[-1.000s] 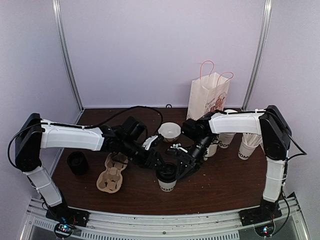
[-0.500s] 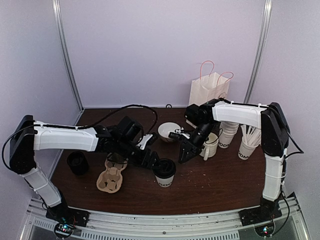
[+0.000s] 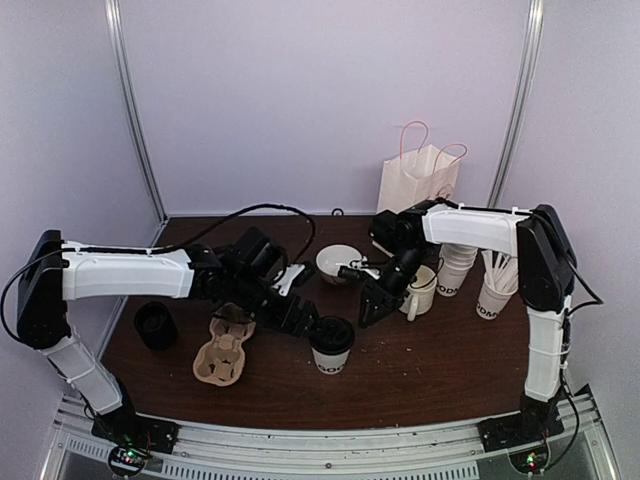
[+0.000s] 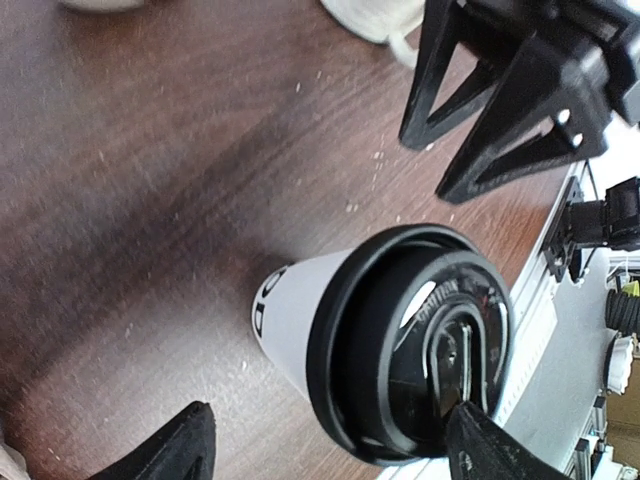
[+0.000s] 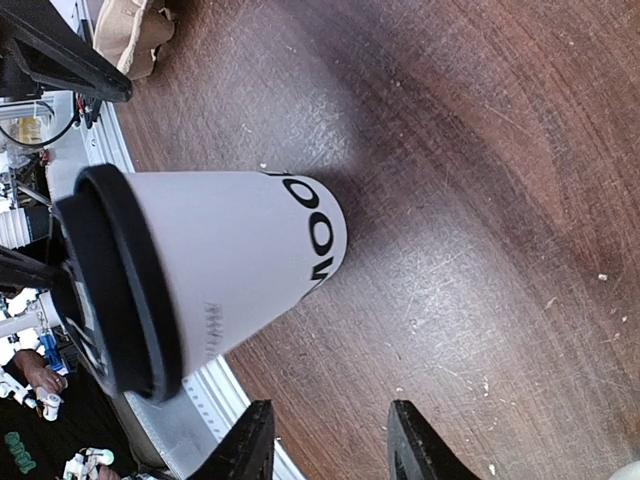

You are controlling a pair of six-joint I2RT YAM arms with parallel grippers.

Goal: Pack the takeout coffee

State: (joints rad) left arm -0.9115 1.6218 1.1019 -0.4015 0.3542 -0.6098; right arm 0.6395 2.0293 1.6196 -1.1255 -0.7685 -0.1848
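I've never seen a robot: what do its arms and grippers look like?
The left arm and right arm have white shells with black joints; a black cable loops behind the left. The left gripper and right gripper are black; the right's fingers show triangular cut-outs.

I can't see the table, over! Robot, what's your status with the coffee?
Left gripper open, close by lidded cup. Right gripper open, empty, hovering nearby. Cup upright on table, not in cardboard carrier yet. No blocker seen.
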